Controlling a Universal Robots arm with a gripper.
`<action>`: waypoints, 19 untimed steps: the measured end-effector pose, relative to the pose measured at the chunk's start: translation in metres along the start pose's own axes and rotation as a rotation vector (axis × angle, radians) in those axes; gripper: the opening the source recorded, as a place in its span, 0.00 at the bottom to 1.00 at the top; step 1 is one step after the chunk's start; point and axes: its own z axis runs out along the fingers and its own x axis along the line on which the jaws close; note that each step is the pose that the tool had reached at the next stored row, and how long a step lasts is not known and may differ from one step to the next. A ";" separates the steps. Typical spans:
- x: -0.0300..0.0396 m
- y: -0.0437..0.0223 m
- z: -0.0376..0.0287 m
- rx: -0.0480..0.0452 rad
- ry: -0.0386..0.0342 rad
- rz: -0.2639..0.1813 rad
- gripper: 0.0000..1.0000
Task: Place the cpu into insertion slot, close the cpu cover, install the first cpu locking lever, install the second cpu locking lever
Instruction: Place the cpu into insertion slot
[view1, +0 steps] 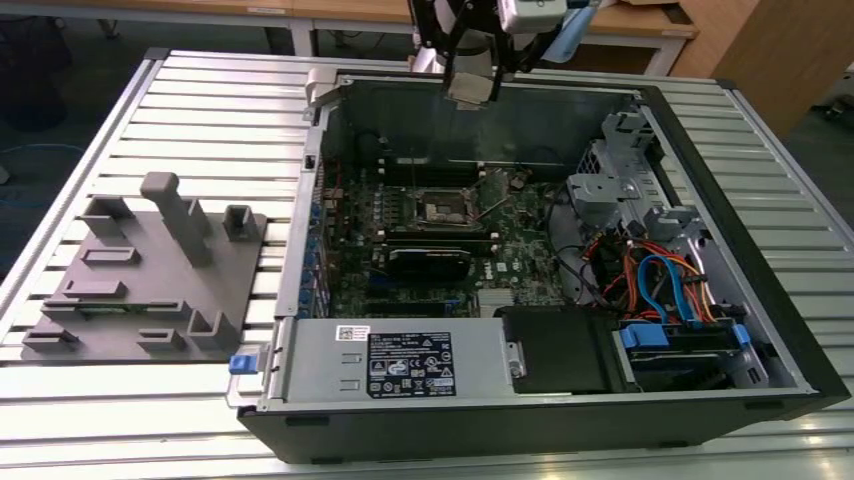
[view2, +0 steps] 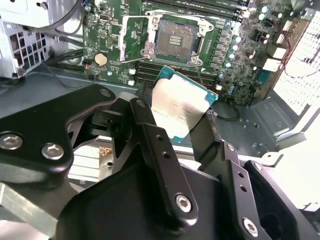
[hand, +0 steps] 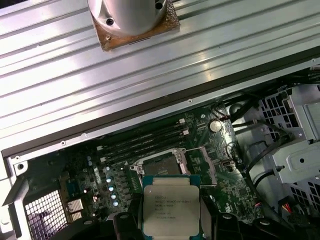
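We see the pincer (view2: 172, 114) pinching the cpu (view2: 184, 102) by two opposite edges, its black fingers (view2: 150, 127) closed against the chip, which hangs tilted in the air above the green motherboard (view2: 107, 30). The insertion slot (view2: 173, 42) lies bare, and the cpu cover (view2: 134, 37) stands swung open just beside it. In the exterior view the arm (view1: 467, 45) hovers over the far wall of the open computer case (view1: 787, 330), which lies on the slatted table (view1: 200, 110)
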 end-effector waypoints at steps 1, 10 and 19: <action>0.0000 0.0000 0.0000 0.0000 -0.0007 0.008 0.54; 0.0000 0.0000 0.0002 -0.0012 -0.0057 0.064 0.54; 0.0000 0.0000 0.0004 -0.0022 -0.0105 0.118 0.54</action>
